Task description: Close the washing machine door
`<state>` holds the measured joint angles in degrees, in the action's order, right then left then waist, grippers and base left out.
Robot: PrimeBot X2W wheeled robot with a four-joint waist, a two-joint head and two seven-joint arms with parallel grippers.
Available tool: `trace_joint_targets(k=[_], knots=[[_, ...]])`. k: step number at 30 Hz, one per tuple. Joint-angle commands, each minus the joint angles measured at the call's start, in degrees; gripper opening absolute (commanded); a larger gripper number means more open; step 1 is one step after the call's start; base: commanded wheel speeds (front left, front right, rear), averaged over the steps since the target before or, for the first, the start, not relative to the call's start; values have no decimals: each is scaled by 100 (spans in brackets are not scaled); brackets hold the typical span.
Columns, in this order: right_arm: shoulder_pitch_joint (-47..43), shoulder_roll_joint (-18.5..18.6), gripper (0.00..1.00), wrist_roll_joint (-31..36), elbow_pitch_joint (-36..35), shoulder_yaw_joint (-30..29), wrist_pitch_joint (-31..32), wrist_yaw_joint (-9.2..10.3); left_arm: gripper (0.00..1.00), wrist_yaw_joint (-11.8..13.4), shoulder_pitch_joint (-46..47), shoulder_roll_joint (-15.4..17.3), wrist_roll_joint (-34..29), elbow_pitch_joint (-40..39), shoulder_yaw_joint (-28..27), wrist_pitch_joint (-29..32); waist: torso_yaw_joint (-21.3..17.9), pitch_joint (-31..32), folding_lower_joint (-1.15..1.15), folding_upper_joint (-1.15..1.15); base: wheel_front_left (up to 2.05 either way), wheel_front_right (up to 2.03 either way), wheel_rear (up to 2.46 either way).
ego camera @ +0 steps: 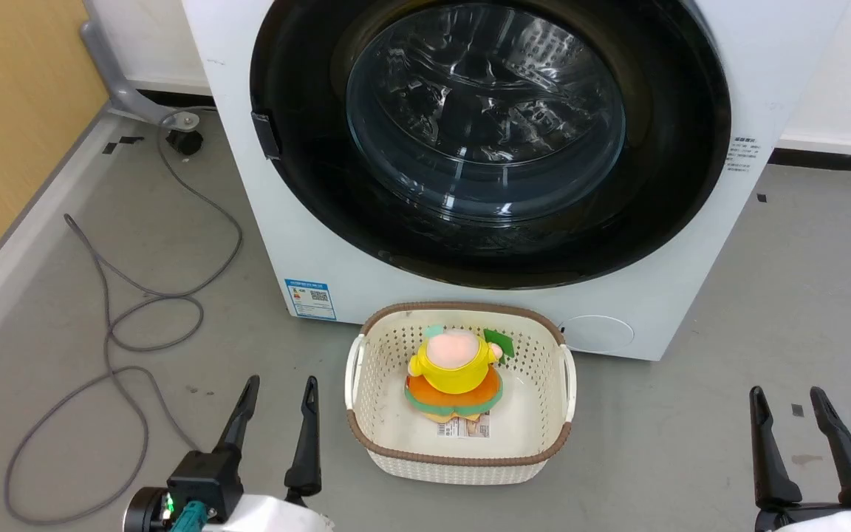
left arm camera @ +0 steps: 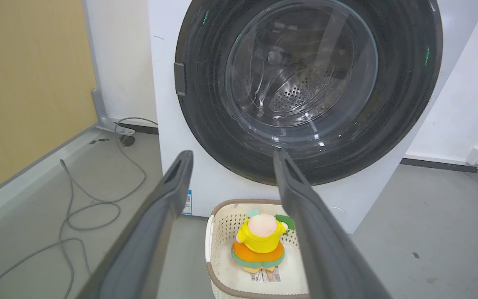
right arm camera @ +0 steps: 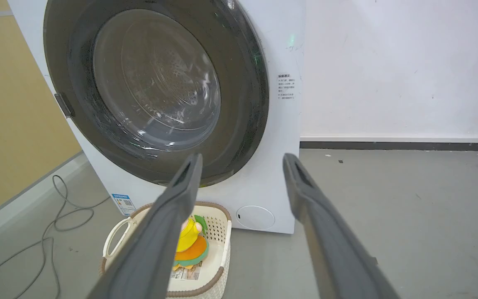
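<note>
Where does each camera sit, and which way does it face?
Head: high, looking down at the washing machine door and basket; left gripper and right gripper show, both open.
Left wrist: low, left of the basket, facing the door; own fingers.
Right wrist: low, right of the basket, facing the door; own fingers.
Shared: door, basket, toy.

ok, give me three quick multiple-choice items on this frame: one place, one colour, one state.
1. The basket sits: A) on the floor in front of the washing machine; B) on top of it; C) inside it.
2. The toy in the basket wears a top that is: A) blue; B) yellow; C) black.
3. The door is: A) wide open; B) half open; C) shut.
Key: 1A, the basket stands on grey floor just below the machine's front. 2B, a yellow top over an orange skirt. 3C, the black ring lies flush with the white front.
</note>
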<state>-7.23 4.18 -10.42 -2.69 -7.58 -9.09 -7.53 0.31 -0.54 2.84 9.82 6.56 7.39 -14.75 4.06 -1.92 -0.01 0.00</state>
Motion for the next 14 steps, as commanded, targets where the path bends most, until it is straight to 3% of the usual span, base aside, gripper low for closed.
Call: trace_joint_targets(k=[1,14], knots=[[-81,-32,100,54,28,-19,-44,4,100,-32,-88,4,-45,16,9,-25,3,9,1,0,0,0,0],[-61,-35,100,41,133,7,-99,4,100,24,-137,4,-111,7,-2,-25,15,51,1,0,0,0,0]])
